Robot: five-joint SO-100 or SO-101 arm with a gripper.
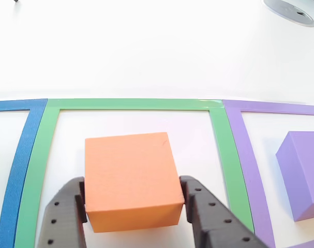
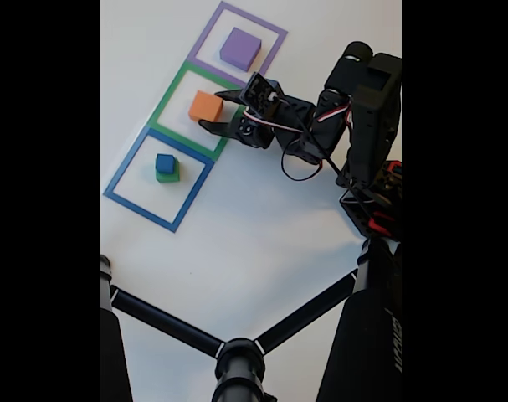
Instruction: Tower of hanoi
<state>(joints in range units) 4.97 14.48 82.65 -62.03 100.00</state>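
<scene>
My claw (image 1: 134, 206) grips the orange block (image 1: 131, 181) low on both sides, inside the green outline (image 1: 133, 104) on the white counter (image 1: 146, 46). Risk: a grip this low could let the block tip or slide out as I lift. The matte purple block (image 1: 301, 173) lies at 3 o'clock; in the fixed view, blue block (image 2: 165, 162) caps green block (image 2: 167, 175) at 7 o'clock.

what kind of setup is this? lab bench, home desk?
Probably a hobby or lab tabletop rig, can't tell which. A plain white table carries three taped square outlines as slots for coloured blocks, the pincer straddles the orange block, and a black tripod stands in the fixed view.
</scene>
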